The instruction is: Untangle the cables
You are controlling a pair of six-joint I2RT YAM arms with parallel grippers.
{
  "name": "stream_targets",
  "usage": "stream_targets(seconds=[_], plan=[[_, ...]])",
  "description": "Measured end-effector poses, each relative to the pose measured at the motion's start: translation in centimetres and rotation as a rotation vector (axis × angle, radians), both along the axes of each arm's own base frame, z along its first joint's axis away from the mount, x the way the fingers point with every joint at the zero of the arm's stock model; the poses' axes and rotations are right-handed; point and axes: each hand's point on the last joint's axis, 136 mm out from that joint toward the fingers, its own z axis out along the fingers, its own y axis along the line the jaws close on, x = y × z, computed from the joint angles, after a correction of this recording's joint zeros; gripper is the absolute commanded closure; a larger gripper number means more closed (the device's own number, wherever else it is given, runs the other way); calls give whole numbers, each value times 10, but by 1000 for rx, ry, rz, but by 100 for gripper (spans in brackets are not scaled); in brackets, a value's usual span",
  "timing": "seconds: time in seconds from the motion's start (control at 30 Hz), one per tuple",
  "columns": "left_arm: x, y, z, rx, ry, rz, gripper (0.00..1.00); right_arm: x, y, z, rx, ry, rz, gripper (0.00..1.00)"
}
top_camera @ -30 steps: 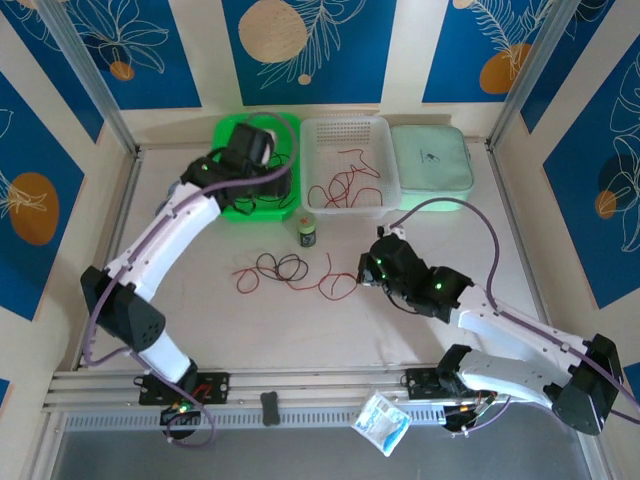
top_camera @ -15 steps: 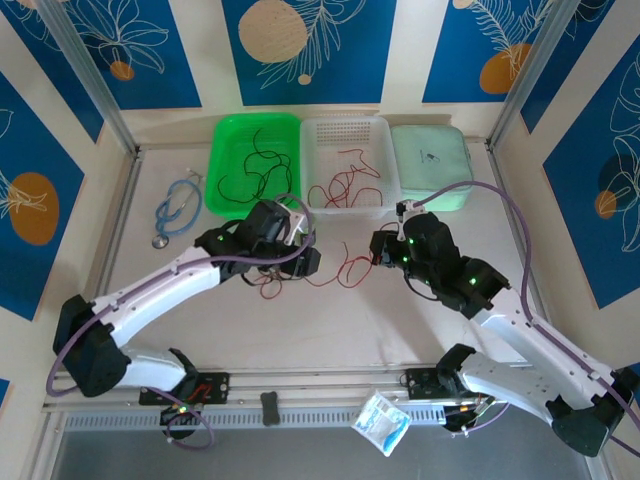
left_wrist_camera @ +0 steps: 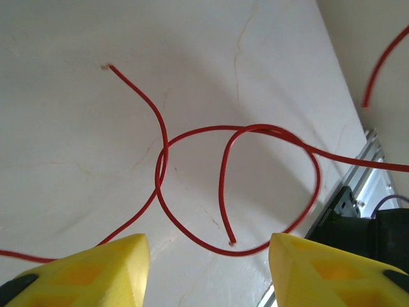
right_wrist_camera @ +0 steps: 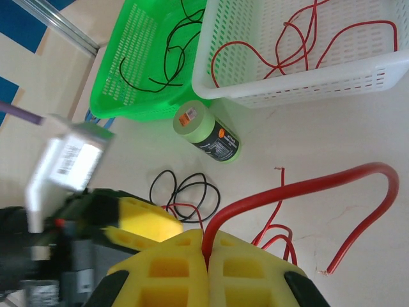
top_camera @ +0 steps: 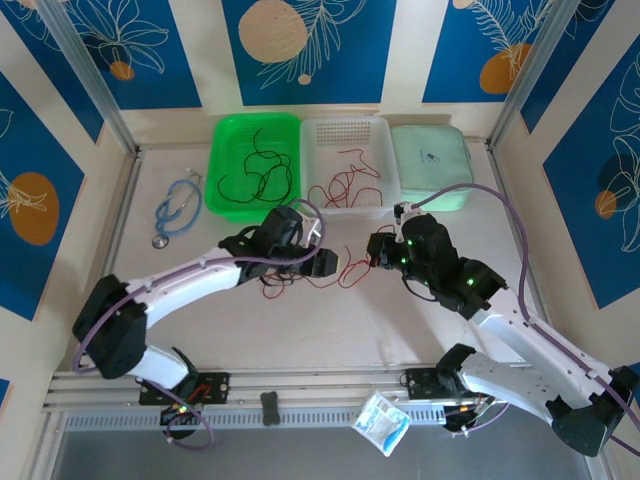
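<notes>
In the right wrist view my right gripper [right_wrist_camera: 206, 248] is shut on a red cable [right_wrist_camera: 294, 185], which arches up and right to a free end. A small coil of black cable [right_wrist_camera: 185, 188] and more red cable lie on the table beyond it. In the left wrist view my left gripper [left_wrist_camera: 208, 268] is open, its yellow fingers [left_wrist_camera: 96, 268] wide apart well above a looped red cable [left_wrist_camera: 236, 131] lying flat. From above, the left gripper [top_camera: 335, 262] and right gripper [top_camera: 375, 255] face each other over the red cables [top_camera: 345, 270].
A green basket [top_camera: 225, 135] holds black cables and a white basket [top_camera: 345, 130] holds red ones at the back. A mint case [top_camera: 430, 165] sits right of them. A blue stethoscope [top_camera: 175, 210] lies at the left. A green jar [right_wrist_camera: 208, 134] stands before the baskets.
The left arm swung from the green basket down to the table centre and edged right toward the red cable. The right gripper rose, holding the red cable.
</notes>
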Motion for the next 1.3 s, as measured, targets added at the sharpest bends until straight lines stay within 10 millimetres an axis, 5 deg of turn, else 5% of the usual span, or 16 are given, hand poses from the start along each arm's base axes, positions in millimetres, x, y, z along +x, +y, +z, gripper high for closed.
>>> stream_targets(seconds=[0.17, 0.73, 0.83, 1.07, 1.3], plan=[[-6, -18, -20, 6, 47, -61, 53, -2, 0, 3, 15, -2, 4, 100], [-13, -44, -28, -26, 52, -169, 58, -5, -1, 0, 31, 7, -1, 100], [-15, -46, -34, -19, 62, -179, 65, -6, -2, 1, 35, 3, -1, 100], [-8, -47, -29, 2, 26, -181, 100, -8, -3, 2, 40, 1, -3, 100], [28, -55, 3, 93, -171, -182, 100, -18, -5, -5, 22, 32, 28, 100]])
